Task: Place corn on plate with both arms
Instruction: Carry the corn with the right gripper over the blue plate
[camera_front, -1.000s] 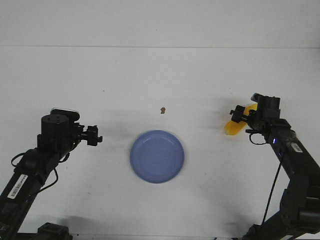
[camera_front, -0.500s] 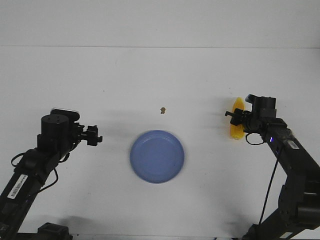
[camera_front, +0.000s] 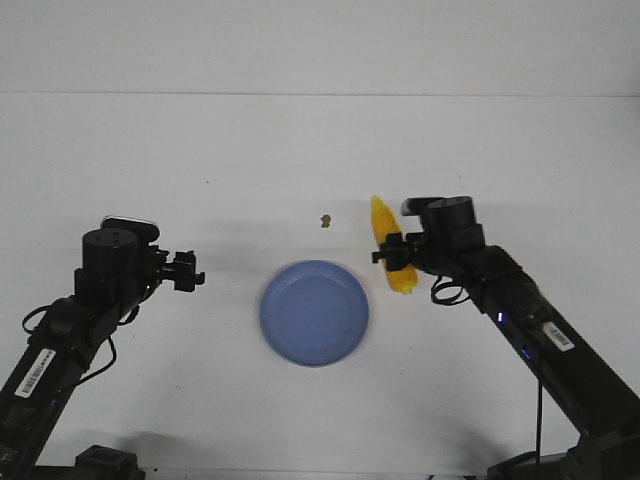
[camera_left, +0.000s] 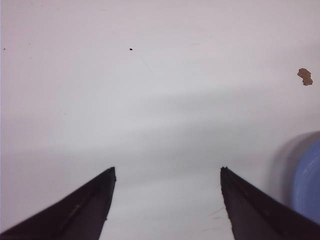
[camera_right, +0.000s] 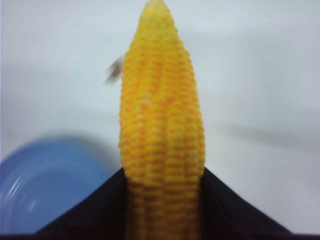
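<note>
Right end effector (camera_front: 392, 256) pinches the corn (camera_front: 390, 258) mid-cob, just right of the plate (camera_front: 315, 313), long axis pointing away from the robot. Plate lies left and nearer. Left end effector (camera_front: 196, 274) spread, empty, well apart over the desk (camera_front: 300, 150).

The corn (camera_front: 391, 255) is yellow-orange, patterned with neat rows of kernels; the plate (camera_front: 314, 313) is plain periwinkle blue; the table (camera_front: 250, 160) is white, marked by one small brown speck (camera_front: 325, 220); both arms are black.
</note>
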